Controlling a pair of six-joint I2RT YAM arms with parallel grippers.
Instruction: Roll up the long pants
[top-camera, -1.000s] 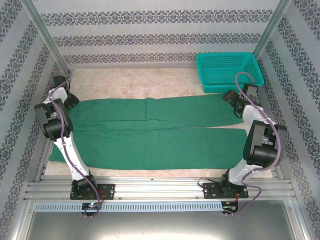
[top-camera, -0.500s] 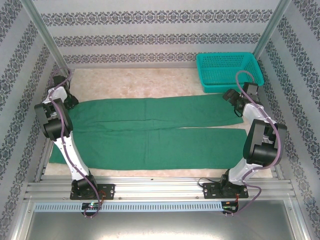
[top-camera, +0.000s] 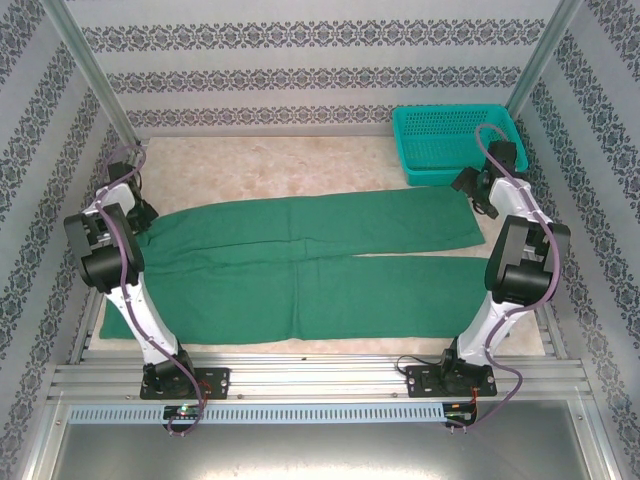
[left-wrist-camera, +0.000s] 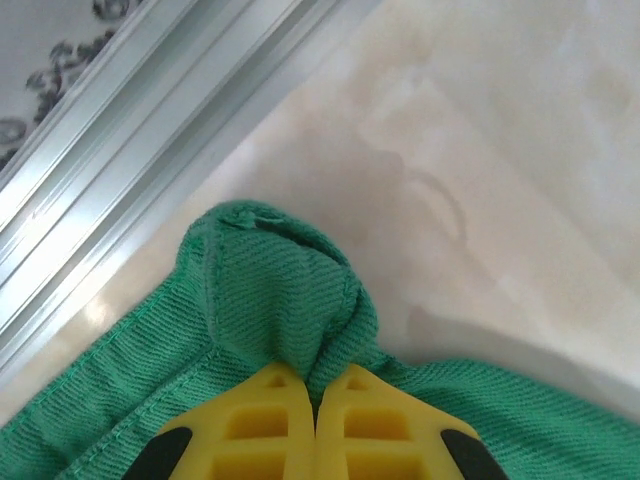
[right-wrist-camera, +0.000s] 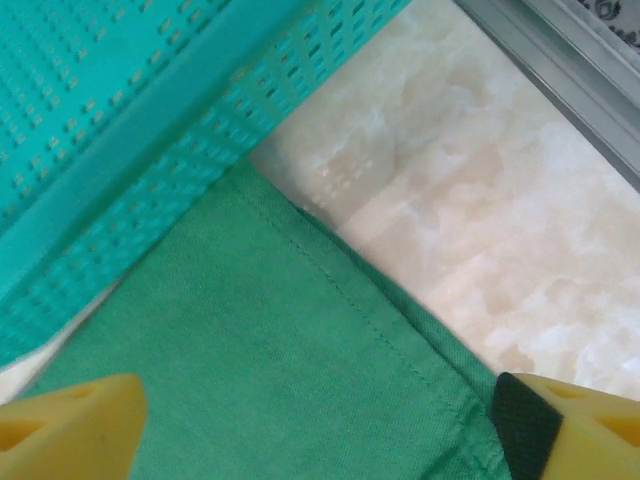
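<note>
Pants (top-camera: 300, 265) lay flat across the table (top-camera: 300, 165); soft, light, limp cloth, likely to sag; left gripper (left-wrist-camera: 315, 425) was clamped on a bunched corner; right gripper (right-wrist-camera: 315, 420) hung apart over the opposite corner by the basket (right-wrist-camera: 120, 120); stitched edges looked the surest hold.

Teal mesh basket (top-camera: 440, 176) on cream counter (top-camera: 280, 165).
Sits at 2 o'clock corner, close by patterned wall (top-camera: 300, 60) and metal post (top-camera: 541, 55).

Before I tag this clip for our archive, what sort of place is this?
Probably a robot test booth, not a home: a bare metal frame, patterned wall panels closing in a small table, and green pants laid flat near a plastic basket.
</note>
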